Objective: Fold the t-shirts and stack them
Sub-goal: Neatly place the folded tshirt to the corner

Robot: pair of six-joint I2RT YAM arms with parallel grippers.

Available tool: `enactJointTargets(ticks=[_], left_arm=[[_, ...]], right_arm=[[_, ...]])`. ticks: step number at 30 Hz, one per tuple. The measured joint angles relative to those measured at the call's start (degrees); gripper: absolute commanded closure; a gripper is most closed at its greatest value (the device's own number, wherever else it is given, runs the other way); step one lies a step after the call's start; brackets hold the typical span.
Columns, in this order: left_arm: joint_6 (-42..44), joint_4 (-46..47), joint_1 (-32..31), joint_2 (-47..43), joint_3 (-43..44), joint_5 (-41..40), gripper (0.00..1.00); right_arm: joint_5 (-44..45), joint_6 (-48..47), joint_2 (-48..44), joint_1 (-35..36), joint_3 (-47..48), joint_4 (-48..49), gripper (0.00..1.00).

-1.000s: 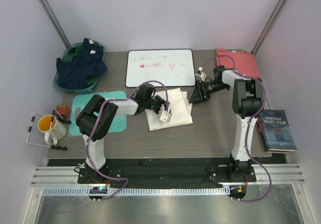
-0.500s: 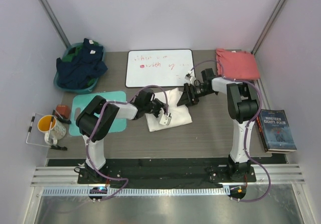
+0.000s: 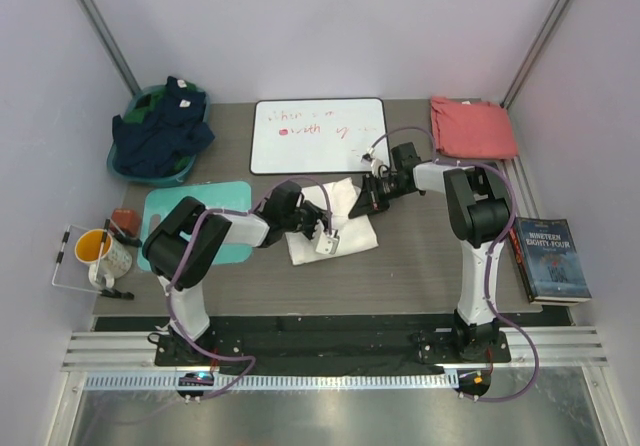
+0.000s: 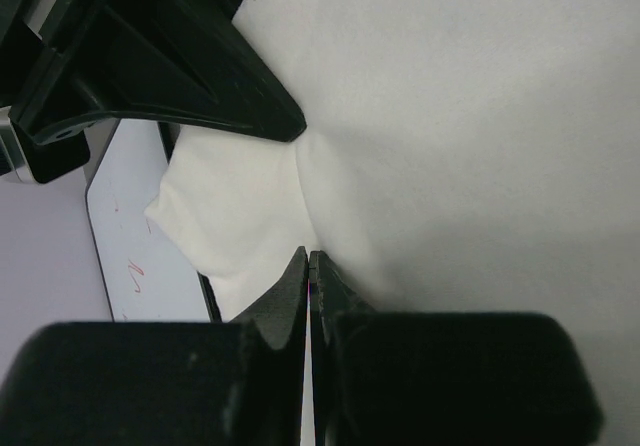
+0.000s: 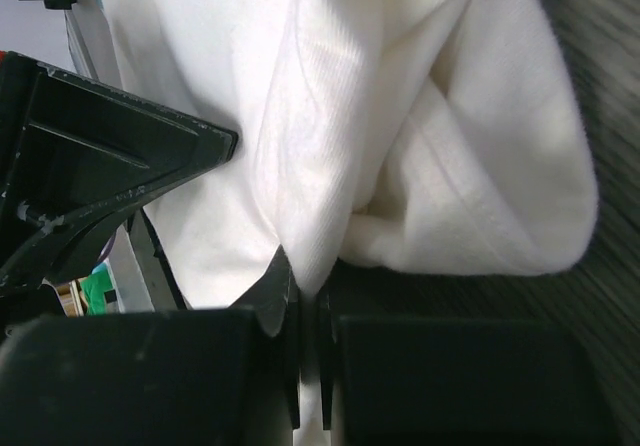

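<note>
Right end effector (image 3: 363, 204) reached cream t-shirt (image 3: 355, 232); two t-shirts (image 3: 473, 128).

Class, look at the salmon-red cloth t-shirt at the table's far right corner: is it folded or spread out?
Folded. The salmon-red cloth t-shirt lies as one compact, flat rectangle, with no sleeves sticking out.

The cream-white t-shirt (image 5: 420, 116) is soft, matt cloth with a fine ribbed knit, and the salmon-red t-shirt (image 3: 473, 128) is matt cloth too. The table (image 3: 420, 256) has a dull grey wood-grain surface, the whiteboard (image 3: 318, 134) looks smooth and glossy, and the left gripper (image 4: 309, 258) is matt black plastic.
</note>
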Motion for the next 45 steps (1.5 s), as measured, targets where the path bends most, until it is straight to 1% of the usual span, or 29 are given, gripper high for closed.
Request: enactJointTargets(ticks=[5, 8, 15, 20, 25, 28, 32, 36, 45], left_arm=[[-0.07, 0.37, -0.63, -1.16, -1.03, -0.61, 1.0], [-0.33, 1.4, -0.96, -2.1, -2.03, -1.2, 1.0], [-1.31, 8.63, -1.2, -6.23, -5.64, -3.54, 1.0], [-1.25, 9.55, -1.2, -13.46, -6.64, -4.81, 1.0], [-0.28, 8.11, -1.2, -21.51, -7.93, -4.83, 1.0], [0.48, 6.43, -1.22, -24.3, -8.81, -4.85, 1.0], [0.72, 4.31, -1.2, -25.68, -9.6, -5.22, 1.0], [0.72, 3.43, -1.2, -26.18, -9.9, -5.95, 1.0], [0.66, 3.76, -1.2, -26.21, -10.6, -6.8, 1.0]], right_arm=[[0.22, 0.5, 0.15, 0.0, -0.02, 0.22, 0.99], [1.18, -0.72, -0.37, 0.07, 0.04, -0.31, 0.99], [10.97, -8.87, -3.96, 0.79, 5.53, -8.46, 0.99], [18.53, -14.93, -7.21, -0.94, 14.71, -15.65, 0.99], [26.18, -18.84, -6.6, -4.48, 25.16, -20.94, 0.99], [31.01, -20.5, -5.31, -7.08, 30.88, -22.67, 0.99], [36.96, -23.08, -2.73, -9.57, 37.18, -23.76, 0.99], [41.94, -26.4, 0.46, -10.08, 42.6, -24.7, 0.99], [48.63, -32.39, 6.69, -10.21, 54.29, -25.99, 0.99]])
